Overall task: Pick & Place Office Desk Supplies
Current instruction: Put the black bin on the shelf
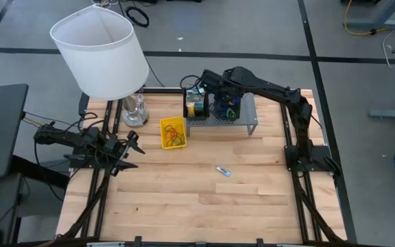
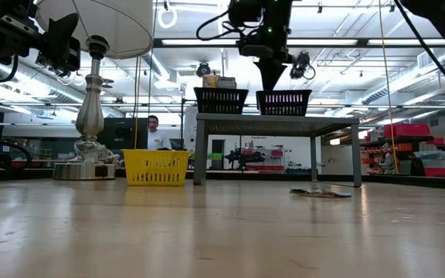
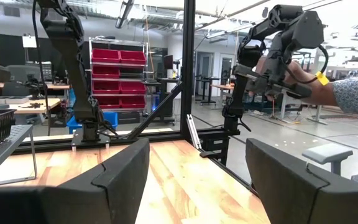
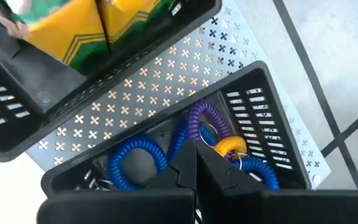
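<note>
Two black baskets stand on a perforated metal riser (image 1: 247, 118) at the table's far side. One (image 4: 36, 99) holds yellow-green crayon boxes (image 4: 86, 28). The other (image 4: 253, 99) holds blue, purple and orange coiled bands (image 4: 207, 127). My right gripper (image 4: 196, 163) hangs shut just above that band basket (image 2: 284, 101), pointing steeply down, with nothing seen between its fingers (image 2: 272, 77). A yellow basket (image 1: 172, 132) with rubber bands rests on the table left of the riser. My left gripper (image 3: 197, 180) waits open at the table's left edge (image 1: 132, 144).
A tall lamp with a big white shade (image 1: 101, 51) stands at the far left, its silver base (image 2: 87, 158) beside the yellow basket. A small blue-and-white item (image 1: 223, 171) lies alone mid-table. Bare wood (image 1: 184, 206) fills the near half. A person (image 2: 154, 131) is beyond the table.
</note>
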Available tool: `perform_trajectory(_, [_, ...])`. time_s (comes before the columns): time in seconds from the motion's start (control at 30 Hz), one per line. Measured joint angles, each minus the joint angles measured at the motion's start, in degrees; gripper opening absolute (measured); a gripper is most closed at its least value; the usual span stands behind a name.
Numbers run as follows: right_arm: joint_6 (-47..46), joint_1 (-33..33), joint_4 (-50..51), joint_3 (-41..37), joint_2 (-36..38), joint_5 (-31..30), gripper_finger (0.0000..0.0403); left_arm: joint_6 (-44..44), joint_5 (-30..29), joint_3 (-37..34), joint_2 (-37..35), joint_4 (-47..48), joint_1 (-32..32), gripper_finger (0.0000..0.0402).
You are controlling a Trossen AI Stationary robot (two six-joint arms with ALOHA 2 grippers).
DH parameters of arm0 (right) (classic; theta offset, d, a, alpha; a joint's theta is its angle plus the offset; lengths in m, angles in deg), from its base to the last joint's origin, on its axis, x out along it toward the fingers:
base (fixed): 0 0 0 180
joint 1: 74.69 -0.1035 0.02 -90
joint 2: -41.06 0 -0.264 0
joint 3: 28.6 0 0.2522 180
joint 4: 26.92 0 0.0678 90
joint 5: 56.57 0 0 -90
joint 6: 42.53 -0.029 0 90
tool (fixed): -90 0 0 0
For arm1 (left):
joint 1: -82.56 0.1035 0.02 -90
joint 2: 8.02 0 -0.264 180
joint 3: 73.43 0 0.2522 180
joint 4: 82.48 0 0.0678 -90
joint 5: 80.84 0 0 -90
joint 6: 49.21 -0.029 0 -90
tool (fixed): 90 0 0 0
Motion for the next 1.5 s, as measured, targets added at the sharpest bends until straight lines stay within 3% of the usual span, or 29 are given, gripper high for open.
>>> perform_trajectory(0.9, [3.9,1.4,-2.3,0.0,-4.6,2.1,0.0,0.0,0.0,0.0,0.0,0.0,0.0,0.0268])
perform_trajectory(1.5, [10.4,0.7,-5.6,0.0,-4.5,8.1,0.0,0.0,0.0,0.0,0.0,0.0,0.0,0.0268])
